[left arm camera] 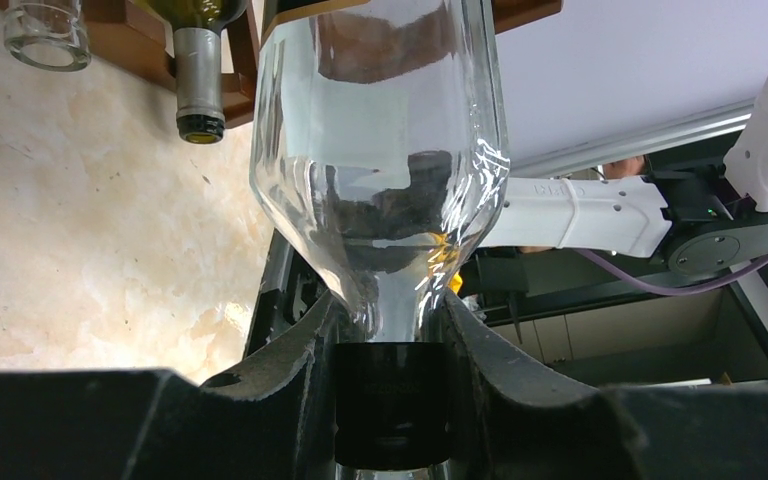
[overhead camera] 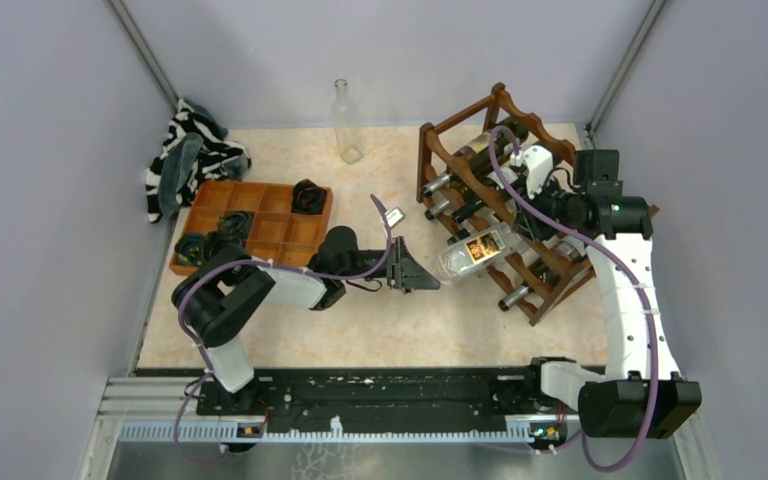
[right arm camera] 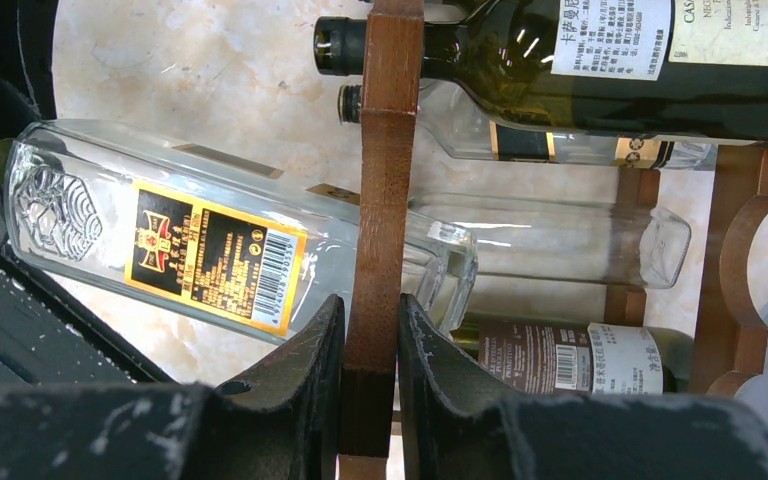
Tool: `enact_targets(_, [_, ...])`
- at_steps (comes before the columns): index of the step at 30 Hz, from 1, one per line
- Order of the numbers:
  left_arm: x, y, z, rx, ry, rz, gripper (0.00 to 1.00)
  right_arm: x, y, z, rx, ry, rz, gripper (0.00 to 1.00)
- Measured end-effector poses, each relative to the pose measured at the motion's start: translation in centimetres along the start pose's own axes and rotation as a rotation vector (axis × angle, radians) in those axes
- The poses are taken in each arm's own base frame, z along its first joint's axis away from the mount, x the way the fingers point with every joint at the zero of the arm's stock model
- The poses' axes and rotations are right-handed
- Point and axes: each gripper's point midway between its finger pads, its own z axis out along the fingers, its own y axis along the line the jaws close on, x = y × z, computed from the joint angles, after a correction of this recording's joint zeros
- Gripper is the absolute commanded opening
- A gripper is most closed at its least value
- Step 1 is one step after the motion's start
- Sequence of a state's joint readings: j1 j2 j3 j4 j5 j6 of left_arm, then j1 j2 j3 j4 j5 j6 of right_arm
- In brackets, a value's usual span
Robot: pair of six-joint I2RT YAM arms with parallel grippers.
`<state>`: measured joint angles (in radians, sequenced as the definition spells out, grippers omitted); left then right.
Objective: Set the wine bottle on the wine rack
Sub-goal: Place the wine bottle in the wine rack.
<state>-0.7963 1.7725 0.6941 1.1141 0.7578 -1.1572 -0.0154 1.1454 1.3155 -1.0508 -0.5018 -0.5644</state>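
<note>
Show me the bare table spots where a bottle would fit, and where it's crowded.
Barest: the near strip of table between the left arm and the rack's near end. Also the back patch between the cloth and the upright bottle. Crowded: around the tray, and at the rack, where the left hand holds the flat bottle.

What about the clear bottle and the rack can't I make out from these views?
- Left wrist: the base of the clear bottle, cut off by the top edge.
- Right wrist: a corner of its base, behind a post of the wine rack; its neck, behind the left hand.
- Top external: whether it rests on a rail, too small among the rack's bars.
</note>
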Motion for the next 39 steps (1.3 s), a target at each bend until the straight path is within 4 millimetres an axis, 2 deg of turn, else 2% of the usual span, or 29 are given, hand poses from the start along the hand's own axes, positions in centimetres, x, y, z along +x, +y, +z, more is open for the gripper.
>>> enact_targets(15, [-3.4,1.4,2.5,-0.038,-0.082,0.001,0.0,0.0,0.0,0.0,-0.001,-0.002,0.001,0.0])
enact_targets(30, [-3.1,1.9,5.7,-0.091,-0.09,0.078,0.0,-0.1,0.1,0.1,-0.013,-0.014,0.005,0.0])
enact_targets(39, [-4.6,2.3,6.8,-0.148,-0.15,0.139,0.0,-0.5,0.8,0.4,-0.052,-0.038,0.027,0.0])
